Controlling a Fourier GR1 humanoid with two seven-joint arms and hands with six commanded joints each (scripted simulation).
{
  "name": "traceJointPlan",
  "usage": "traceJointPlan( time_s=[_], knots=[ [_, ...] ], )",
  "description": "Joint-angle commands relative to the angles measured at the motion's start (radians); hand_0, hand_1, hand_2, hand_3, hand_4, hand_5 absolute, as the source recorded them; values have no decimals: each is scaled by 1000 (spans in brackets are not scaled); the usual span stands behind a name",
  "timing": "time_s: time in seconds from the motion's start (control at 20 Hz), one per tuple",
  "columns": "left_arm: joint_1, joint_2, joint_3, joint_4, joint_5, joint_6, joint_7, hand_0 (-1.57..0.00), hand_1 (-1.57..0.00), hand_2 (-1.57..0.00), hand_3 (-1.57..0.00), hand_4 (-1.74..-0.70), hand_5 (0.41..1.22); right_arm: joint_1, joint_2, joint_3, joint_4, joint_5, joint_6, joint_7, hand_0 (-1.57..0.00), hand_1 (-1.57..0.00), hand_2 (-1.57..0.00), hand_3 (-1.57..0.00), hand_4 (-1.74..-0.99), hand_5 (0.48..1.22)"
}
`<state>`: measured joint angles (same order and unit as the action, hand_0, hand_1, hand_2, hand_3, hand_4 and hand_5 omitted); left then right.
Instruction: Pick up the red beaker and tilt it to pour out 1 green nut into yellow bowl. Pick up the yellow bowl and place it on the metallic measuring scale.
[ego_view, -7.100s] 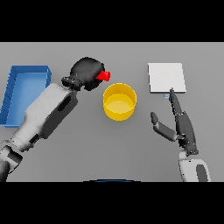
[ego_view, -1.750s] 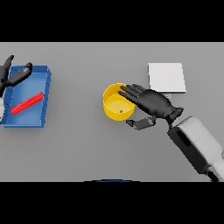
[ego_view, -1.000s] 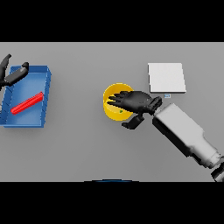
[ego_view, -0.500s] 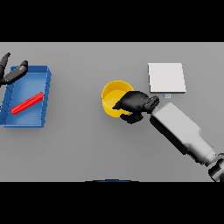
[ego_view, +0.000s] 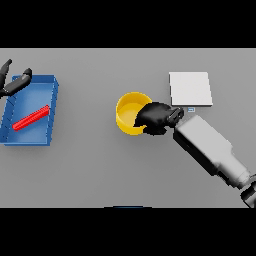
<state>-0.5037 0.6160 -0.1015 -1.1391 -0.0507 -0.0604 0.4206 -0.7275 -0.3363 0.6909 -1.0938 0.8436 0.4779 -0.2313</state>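
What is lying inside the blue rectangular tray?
Inside the blue rectangular tray lies only a red beaker, on its side and diagonal. The left hand covers the tray's far-left corner.

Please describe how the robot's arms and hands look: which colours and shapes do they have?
The right arm is a blocky, light grey and white segment that turns darker grey near the lower right edge. It ends in a black right hand with rounded fingers. Of the left arm, only the black left hand shows at the left edge. No cables or markings are visible.

Yellow bowl (ego_view: 127, 114), red beaker (ego_view: 31, 117), blue tray (ego_view: 49, 112), white scale (ego_view: 190, 89).
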Motion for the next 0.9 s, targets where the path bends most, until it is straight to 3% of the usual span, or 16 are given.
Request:
traceJointPlan(
  time_s=[0.0, 0.3, 0.45, 0.6, 0.85],
  knots=[
    [8, -3, -1, -12, 3, 3, 2, 1, 1, 1, 1, -786, 704, 4, -14, 0, -12, -3, -1, -17, -1494, -1491, -1362, -1198, -1714, 1203],
    [10, 11, -7, -8, -9, -3, -1, 1, 1, 1, 1, -770, 705, -13, -70, -48, -119, -53, 84, 31, -1551, -1550, -1481, -1157, -1734, 1216],
    [6, 2, -3, -10, 3, -6, -5, 1, 1, 1, 1, -782, 702, -13, -102, -71, -170, -57, 107, 93, -1561, -1560, -1433, -1215, -1737, 1219],
    [10, -4, 5, -11, 14, -1, -11, 1, 1, 1, 1, -798, 702, 17, -113, -73, -236, -63, 122, 131, -1566, -1566, -1491, -1182, -1739, 1219],
    [6, 3, 14, -35, 33, -9, 25, 1, 1, 1, 1, -820, 717, -5, -159, -136, -231, -70, 100, 170, -1545, -1569, -1487, -1183, -1740, 1220]
  ],
)
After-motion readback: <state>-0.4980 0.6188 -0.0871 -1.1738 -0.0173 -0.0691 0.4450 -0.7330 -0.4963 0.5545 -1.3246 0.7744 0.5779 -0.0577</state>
